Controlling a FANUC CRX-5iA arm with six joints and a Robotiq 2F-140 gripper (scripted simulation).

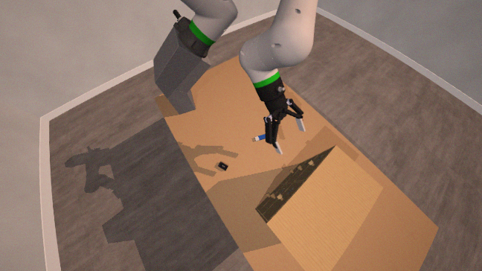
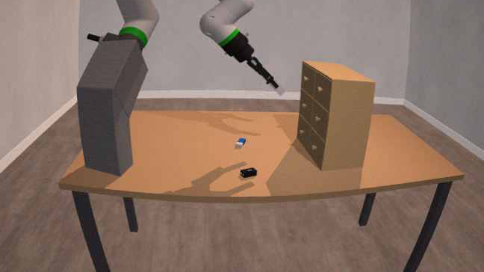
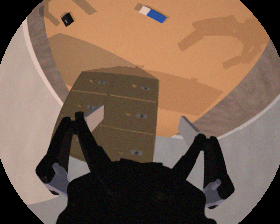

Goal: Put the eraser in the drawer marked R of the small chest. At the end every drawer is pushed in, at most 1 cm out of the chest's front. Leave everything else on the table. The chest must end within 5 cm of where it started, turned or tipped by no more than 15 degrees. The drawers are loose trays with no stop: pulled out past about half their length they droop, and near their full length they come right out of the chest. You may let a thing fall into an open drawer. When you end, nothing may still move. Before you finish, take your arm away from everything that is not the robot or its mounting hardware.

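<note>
The blue and white eraser (image 1: pixel 259 138) (image 2: pixel 240 143) (image 3: pixel 152 14) lies flat on the table, in front of the chest. The small wooden chest (image 1: pixel 327 207) (image 2: pixel 347 125) (image 3: pixel 121 102) stands upright, with knobbed drawers in two columns and three rows. All drawers look pushed in. Their labels are too small to read, so I cannot tell which is R. My gripper (image 1: pixel 290 136) (image 2: pixel 281 90) (image 3: pixel 141 117) is open and empty. It hangs in the air before the chest's front, tilted down toward it, well above the table and apart from the eraser.
A small black box-like thing (image 1: pixel 222 166) (image 2: pixel 248 172) (image 3: pixel 67 19) lies on the table (image 1: pixel 219 106) (image 2: pixel 168 148), nearer the long edge than the eraser. The arm's grey pedestal (image 1: pixel 175 65) (image 2: pixel 104 118) stands at the table end opposite the chest.
</note>
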